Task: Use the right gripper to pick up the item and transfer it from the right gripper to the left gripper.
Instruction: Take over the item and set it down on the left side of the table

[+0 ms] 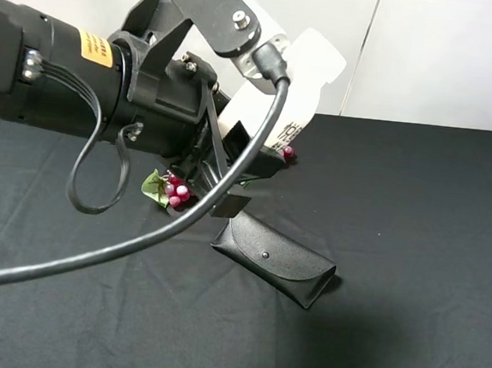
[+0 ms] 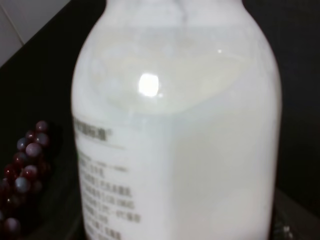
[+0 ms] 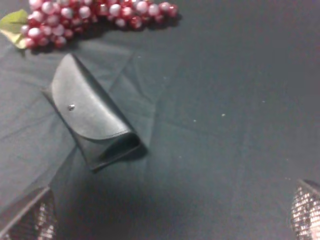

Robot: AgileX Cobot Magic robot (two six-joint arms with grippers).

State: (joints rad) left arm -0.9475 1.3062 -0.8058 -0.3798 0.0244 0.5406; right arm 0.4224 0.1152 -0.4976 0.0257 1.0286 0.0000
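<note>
The small white plastic labelled bottle [image 1: 312, 65] sits clear of the black worktop [image 1: 412, 250], pinched in the black ribbed left tool [image 1: 251, 178] — transfer judged complete. The wedge-fingered right tool [image 3: 167, 215] stands spread, empty.

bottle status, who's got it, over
Left gripper shut on bottle, held above the table. Right gripper open, empty. Glasses case and grapes lie below, not in the way.
</note>
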